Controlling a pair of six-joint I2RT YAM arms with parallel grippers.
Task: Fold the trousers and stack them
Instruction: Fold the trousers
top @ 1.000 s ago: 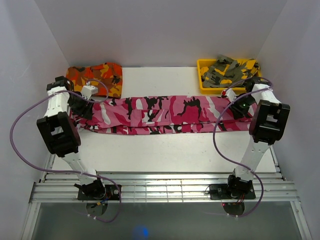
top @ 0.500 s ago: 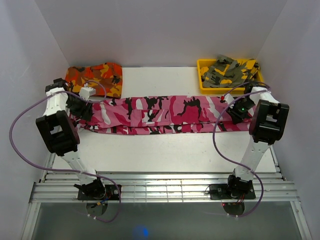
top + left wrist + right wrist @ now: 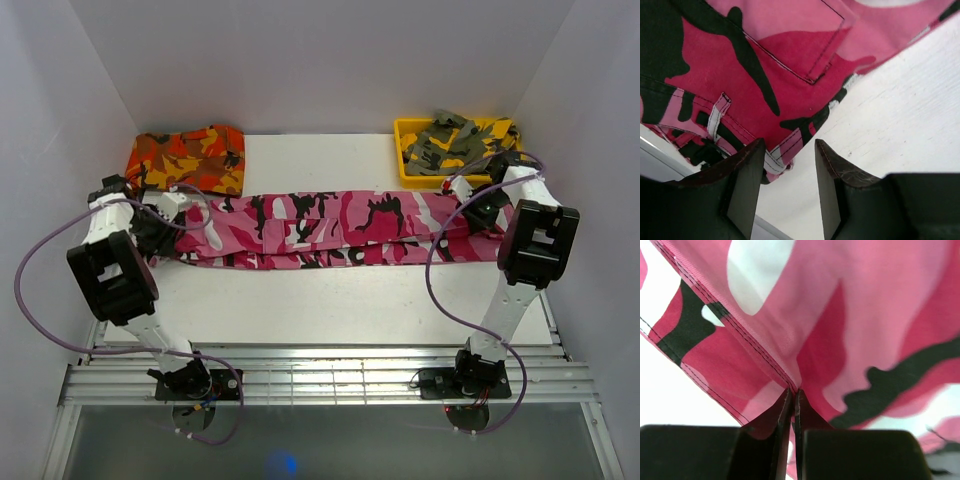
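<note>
The pink, magenta, white and black camouflage trousers (image 3: 320, 228) lie stretched left to right across the white table, folded lengthwise. My left gripper (image 3: 172, 208) is open at their waistband end; in the left wrist view its fingers (image 3: 830, 175) hang just above the table with the waistband corner (image 3: 780, 155) between and beyond them, not held. My right gripper (image 3: 478, 212) is shut on the leg end of the trousers; the right wrist view shows the pink fabric (image 3: 850, 325) pinched between the closed fingertips (image 3: 794, 392).
Folded orange-red camouflage trousers (image 3: 186, 158) lie at the back left, close to my left gripper. A yellow bin (image 3: 404, 150) at the back right holds olive-grey camouflage trousers (image 3: 450, 140). White walls enclose the table on three sides.
My left gripper has come down slightly, still open. The waistband end has settled onto the table. The right gripper has closed on the fabric.
</note>
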